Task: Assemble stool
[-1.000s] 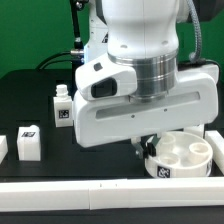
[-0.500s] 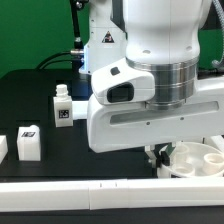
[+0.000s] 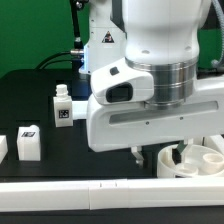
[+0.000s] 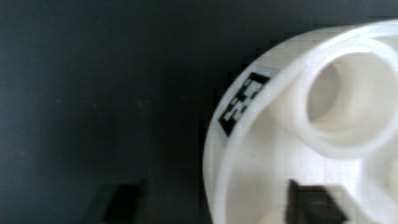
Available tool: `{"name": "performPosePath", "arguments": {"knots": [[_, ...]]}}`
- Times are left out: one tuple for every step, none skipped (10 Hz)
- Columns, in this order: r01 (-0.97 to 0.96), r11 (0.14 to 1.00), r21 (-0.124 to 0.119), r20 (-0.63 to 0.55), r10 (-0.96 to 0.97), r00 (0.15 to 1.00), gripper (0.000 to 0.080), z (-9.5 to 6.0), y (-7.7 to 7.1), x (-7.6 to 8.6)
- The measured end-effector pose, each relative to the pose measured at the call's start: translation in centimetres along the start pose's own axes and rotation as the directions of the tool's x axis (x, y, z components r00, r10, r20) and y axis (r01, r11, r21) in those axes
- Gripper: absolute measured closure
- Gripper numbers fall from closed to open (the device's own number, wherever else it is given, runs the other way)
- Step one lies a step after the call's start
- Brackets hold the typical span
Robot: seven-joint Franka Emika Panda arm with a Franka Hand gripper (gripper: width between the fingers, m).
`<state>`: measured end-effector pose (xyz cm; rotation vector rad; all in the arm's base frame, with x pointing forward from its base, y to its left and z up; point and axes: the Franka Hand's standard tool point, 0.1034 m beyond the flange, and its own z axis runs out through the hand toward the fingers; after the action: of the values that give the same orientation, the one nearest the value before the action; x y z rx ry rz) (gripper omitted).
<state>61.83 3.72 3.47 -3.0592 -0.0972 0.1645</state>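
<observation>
The stool's round white seat lies flat on the black table at the exterior view's lower right, partly hidden by the arm. In the wrist view the seat fills one side, with a square tag on its rim wall. My gripper hangs low over the seat's left rim. It is open: one finger stands outside the rim over the dark table, the other over the seat's inner side. Two chunky white legs stand apart at the exterior view's left, one upright and one nearer the front.
A long white border bar runs along the table's front edge. Another white part shows at the far left edge. The arm's bulky white body blocks most of the table's middle and right.
The arm shifted toward the exterior view's right and the seat slid that way with it. Since half a second ago the fingers have spread apart off the seat's rim.
</observation>
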Motion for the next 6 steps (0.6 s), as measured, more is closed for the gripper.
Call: {"name": "performPosePath", "arguments": {"knots": [[-0.026,1.000,0.004,0.002,0.026,1.000,0.0307,-1.0,-0.3,-0.7],[-0.065,0.998,0.007,0.016,0.065,0.998,0.0202,-1.9,-0.8,-2.0],[-0.099,0.995,0.008,0.036,0.099,0.994,0.0160,-3.3,-2.2,-3.8],[-0.151,0.989,0.002,0.023,0.151,0.988,0.0153,-4.3,-3.8,-4.4],[-0.138,0.990,0.003,0.012,0.138,0.990,0.0153,-4.3,-5.4,-4.9],[-0.120,0.993,0.005,0.016,0.120,0.993,0.0153,-4.1,-5.1,-5.0]]}}
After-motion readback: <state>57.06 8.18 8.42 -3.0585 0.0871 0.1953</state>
